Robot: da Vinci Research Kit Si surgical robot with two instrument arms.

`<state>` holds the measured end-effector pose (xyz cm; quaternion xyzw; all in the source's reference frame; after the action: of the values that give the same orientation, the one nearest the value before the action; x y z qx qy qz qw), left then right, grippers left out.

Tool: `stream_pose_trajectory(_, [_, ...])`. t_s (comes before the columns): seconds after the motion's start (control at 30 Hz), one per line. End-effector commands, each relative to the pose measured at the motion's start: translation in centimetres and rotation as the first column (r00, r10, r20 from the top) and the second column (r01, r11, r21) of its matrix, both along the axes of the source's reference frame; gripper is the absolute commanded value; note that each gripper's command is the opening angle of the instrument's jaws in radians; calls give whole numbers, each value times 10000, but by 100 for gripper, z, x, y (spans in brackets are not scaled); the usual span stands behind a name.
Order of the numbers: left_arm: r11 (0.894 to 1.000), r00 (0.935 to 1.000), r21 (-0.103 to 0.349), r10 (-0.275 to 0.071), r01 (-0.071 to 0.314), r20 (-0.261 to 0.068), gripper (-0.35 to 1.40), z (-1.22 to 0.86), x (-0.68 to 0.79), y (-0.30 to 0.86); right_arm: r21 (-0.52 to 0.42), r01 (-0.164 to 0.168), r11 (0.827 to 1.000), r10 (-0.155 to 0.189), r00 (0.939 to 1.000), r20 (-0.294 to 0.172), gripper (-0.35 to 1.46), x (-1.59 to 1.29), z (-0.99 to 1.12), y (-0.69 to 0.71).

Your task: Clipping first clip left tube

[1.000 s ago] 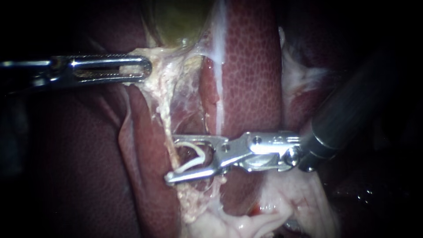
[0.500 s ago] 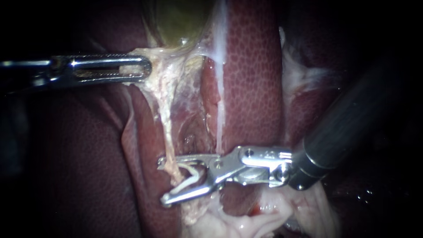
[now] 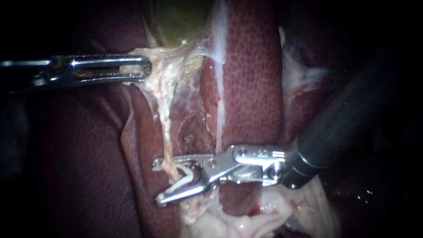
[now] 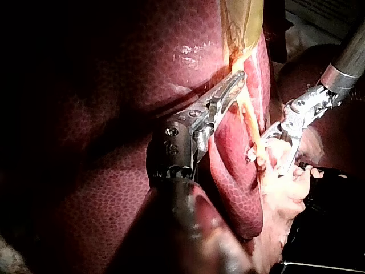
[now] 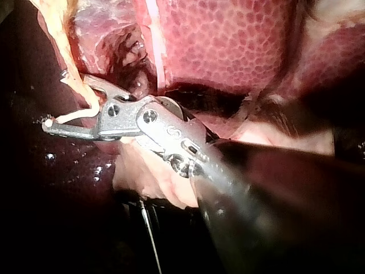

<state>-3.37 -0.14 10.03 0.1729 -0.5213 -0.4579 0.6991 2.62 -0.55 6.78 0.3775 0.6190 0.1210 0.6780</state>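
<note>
Endoscope: the left instrument (image 3: 143,69) has its long slotted steel jaws pressed together on pale fatty tissue (image 3: 152,59) just under the olive-green gallbladder (image 3: 180,20). Its shaft lies level. The right instrument (image 3: 157,181) has its jaws spread, a white V-shaped clip (image 3: 187,178) seated against both. They straddle the pale, stringy left tube (image 3: 166,132) beside the mottled red liver (image 3: 251,66). Its dark shaft slants in, the wrist bent level.

Left wrist: the left instrument (image 4: 236,80) pinches tissue, and the right instrument (image 4: 268,164) gapes around the left tube (image 4: 249,117); contact is unclear.

Right wrist: the right instrument (image 5: 57,101) stands wide, the left tube (image 5: 63,45) crossing between the jaws above the white V-shaped clip (image 5: 71,118).
</note>
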Motion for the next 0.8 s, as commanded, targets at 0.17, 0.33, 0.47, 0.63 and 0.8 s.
stream_pose_trajectory(0.17, [10000,10000,-2,-3,3,0,-35,0,0,0,296,81,9995,-82,10000,39,32,-1,-1,-1])
stream_pose_trajectory(0.33, [10000,10000,-2,-1,1,1,-35,0,0,0,703,375,9968,-378,9993,30,-35,-5,-1,0])
stream_pose_trajectory(0.47, [10000,10000,-2,0,0,1,-35,0,0,0,755,391,9964,-395,9992,36,-35,-4,2,1])
stream_pose_trajectory(0.63, [10000,10000,-2,2,-2,2,-35,0,1,0,809,389,9960,-395,9992,58,-35,-5,6,3])
stream_pose_trajectory(0.8, [10000,10000,-2,3,-3,3,-35,0,1,0,808,392,9960,-398,9992,56,-35,-6,7,3])
